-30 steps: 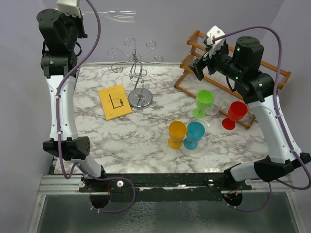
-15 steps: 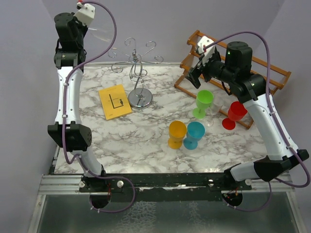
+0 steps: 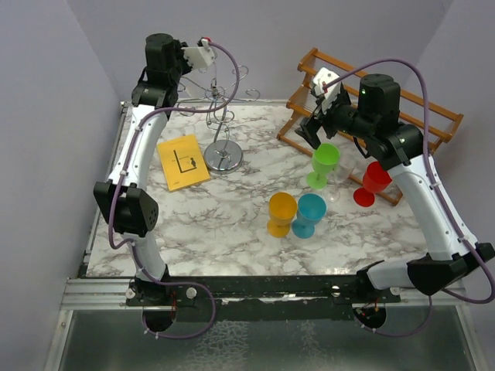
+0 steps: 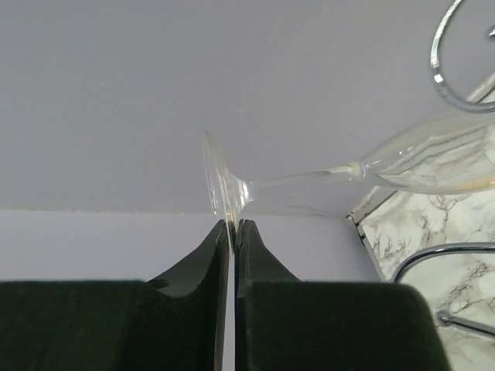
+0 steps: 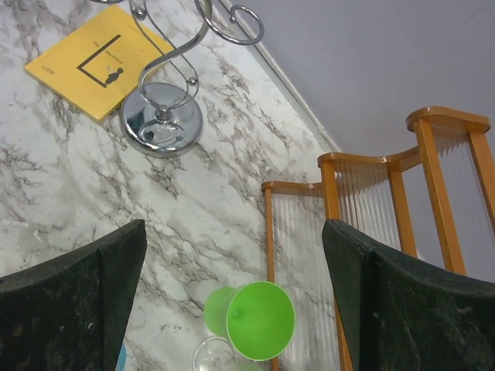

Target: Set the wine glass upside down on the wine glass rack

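My left gripper point(image 4: 233, 224) is shut on the foot of the clear wine glass point(image 4: 309, 179). The glass lies sideways in the air, its bowl pointing right and close beside a curled arm point(image 4: 439, 73) of the wine glass rack. In the top view the chrome wine glass rack point(image 3: 223, 157) stands at the back of the table, and my left arm reaches over its top from the left. There the glass is too faint to make out. My right gripper point(image 5: 234, 228) hangs open above the marble, with nothing between its fingers.
A green goblet point(image 3: 325, 164), a clear glass point(image 3: 343, 178), a red goblet point(image 3: 377, 182), an orange one point(image 3: 281, 214) and a blue one point(image 3: 310, 214) stand right of centre. A wooden slatted rack point(image 3: 371, 116) is at the back right. A yellow card point(image 3: 182, 161) lies beside the chrome base.
My left arm has swung from the far left back corner rightward to the chrome rack's top, carrying the glass. The right gripper has shifted slightly and stays open.
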`<control>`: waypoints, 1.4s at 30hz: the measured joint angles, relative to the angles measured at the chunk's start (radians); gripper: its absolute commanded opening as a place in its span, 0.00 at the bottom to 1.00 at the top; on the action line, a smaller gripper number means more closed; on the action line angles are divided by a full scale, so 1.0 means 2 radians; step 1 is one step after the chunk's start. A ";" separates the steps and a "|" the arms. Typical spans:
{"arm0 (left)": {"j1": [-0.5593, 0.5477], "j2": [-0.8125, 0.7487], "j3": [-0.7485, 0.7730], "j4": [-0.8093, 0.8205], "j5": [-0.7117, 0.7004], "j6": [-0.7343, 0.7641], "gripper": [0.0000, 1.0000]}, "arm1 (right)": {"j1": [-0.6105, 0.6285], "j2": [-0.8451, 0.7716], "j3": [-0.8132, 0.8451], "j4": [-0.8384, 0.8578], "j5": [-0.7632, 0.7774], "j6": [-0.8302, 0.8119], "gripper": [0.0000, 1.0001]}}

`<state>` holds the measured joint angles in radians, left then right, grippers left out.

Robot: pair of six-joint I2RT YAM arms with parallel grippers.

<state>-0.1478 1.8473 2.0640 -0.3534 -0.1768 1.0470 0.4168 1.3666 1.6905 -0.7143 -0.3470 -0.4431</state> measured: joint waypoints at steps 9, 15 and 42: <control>-0.038 0.017 0.000 -0.019 0.006 0.075 0.00 | 0.000 -0.010 -0.012 0.000 -0.003 -0.009 0.95; -0.041 0.018 0.020 -0.050 0.031 0.080 0.00 | 0.000 -0.010 -0.017 0.000 -0.003 -0.013 0.95; -0.051 0.018 0.045 -0.106 0.132 0.044 0.00 | 0.000 -0.010 -0.020 0.001 -0.011 -0.017 0.95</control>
<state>-0.2489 1.8835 2.1544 -0.5652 0.0868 1.1351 0.4168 1.3460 1.6505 -0.7132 -0.3683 -0.4763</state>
